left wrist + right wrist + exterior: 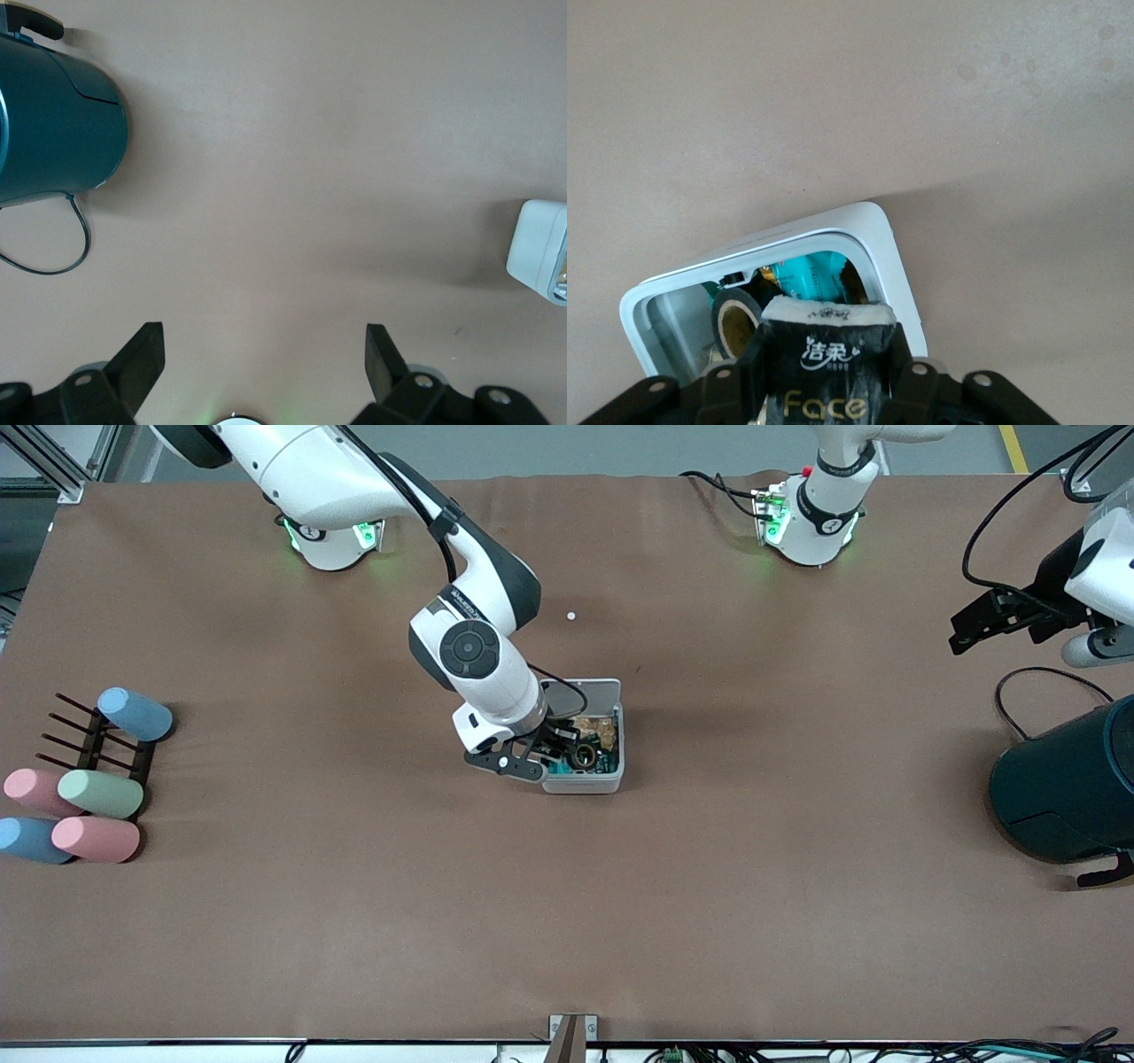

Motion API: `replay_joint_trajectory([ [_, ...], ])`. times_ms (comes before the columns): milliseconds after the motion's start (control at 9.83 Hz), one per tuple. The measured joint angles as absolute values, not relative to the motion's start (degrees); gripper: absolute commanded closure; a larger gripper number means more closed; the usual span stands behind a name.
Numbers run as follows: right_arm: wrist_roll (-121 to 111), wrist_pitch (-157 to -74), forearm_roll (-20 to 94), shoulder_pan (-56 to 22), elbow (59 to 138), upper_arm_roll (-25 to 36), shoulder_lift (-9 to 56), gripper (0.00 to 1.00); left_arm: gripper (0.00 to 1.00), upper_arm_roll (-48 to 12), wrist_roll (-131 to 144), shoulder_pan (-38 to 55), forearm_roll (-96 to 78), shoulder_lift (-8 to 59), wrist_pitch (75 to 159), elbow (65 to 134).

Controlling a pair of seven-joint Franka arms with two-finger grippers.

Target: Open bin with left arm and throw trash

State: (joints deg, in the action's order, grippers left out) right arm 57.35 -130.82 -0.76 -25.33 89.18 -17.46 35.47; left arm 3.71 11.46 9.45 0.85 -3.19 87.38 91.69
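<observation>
Two arms show: the right arm bends down, its hand (828, 390) over the open bin (611, 691) mid-table, letting go of the black packet (826, 372). The front and right wrist views show the tape ring (735, 319) inside. The left hand (264, 359) waits, fingers apart, above the table (753, 921) near the teal cylinder (1067, 788).

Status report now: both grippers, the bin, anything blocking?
Right gripper over open bin, letting go of black packet. Left gripper open, waiting beside teal cylinder. Tape ring already inside. Nothing blocking.
</observation>
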Motion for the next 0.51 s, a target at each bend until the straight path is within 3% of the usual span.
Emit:
replay_joint_trajectory([
  [508,57.35,-130.67,-1.05,-25.03,88.15,-16.93,35.39,0.0,0.0,4.04,4.21,9.58,0.85,-4.17,88.88,92.43],
])
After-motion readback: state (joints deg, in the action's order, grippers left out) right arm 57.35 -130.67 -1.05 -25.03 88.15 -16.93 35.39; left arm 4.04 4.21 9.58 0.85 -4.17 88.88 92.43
